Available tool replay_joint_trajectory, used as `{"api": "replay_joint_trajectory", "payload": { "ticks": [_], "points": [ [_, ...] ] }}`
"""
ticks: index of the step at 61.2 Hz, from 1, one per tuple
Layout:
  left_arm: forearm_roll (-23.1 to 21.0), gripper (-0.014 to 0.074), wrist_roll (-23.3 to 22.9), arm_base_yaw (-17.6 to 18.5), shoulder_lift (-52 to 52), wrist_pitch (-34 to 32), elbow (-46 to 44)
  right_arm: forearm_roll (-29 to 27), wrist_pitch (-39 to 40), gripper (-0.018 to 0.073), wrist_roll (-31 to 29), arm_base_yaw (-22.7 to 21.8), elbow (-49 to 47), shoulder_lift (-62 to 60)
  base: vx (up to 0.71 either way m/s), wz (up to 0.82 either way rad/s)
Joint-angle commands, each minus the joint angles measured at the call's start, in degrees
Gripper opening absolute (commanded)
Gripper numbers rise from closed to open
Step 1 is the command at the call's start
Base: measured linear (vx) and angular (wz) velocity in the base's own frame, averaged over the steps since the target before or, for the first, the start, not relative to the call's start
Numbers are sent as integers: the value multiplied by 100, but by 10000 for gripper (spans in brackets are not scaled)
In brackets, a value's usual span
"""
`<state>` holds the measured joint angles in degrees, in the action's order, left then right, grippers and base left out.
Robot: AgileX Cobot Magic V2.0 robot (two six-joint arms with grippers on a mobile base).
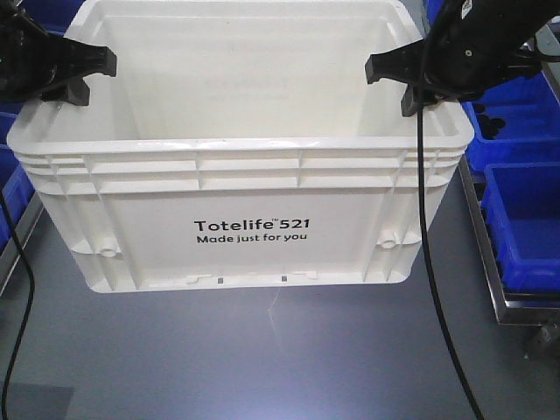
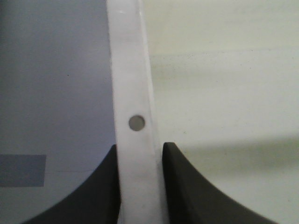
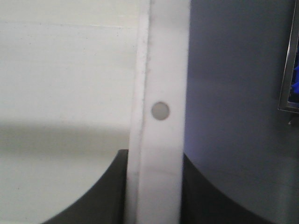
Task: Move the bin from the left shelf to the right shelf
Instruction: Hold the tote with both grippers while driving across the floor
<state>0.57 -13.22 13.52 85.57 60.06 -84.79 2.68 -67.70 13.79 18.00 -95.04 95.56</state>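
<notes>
Now, bin (image 1: 254,223): white tote, upright, centre of view, print facing camera, grey surface (image 1: 262,367) below; resting or lifted, cannot tell.
Left gripper (image 1: 91,77): clamped over the bin's left side rim (image 2: 133,84), one finger inside, one outside.
Left fingers (image 2: 98,196): narrow gap, rim fills it, both touching.
Right gripper (image 1: 395,86): clamped on the right side rim likewise.
Right fingers (image 3: 105,191): tight against rim, either side.
Blue bins (image 1: 525,219): right of the tote, apart from it.
</notes>
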Motion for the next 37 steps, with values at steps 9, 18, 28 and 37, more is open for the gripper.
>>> {"api": "replay_joint_trajectory", "payload": {
  "ticks": [9, 18, 28, 37],
  "points": [
    [192, 99, 161, -1, -308, -441, -199, 452, 506, 10, -30, -97, -224, -350, 15, 0],
    [192, 99, 161, -1, -308, -441, -199, 452, 506, 10, -30, -97, -224, -350, 14, -4],
    [192, 99, 161, -1, -308, -441, -199, 452, 506, 10, -30, -97, -224, -350, 12, -6],
    [192, 99, 161, -1, -308, -441, -199, 452, 506, 10, -30, -97, -224, -350, 10, -9]
  ]
}}
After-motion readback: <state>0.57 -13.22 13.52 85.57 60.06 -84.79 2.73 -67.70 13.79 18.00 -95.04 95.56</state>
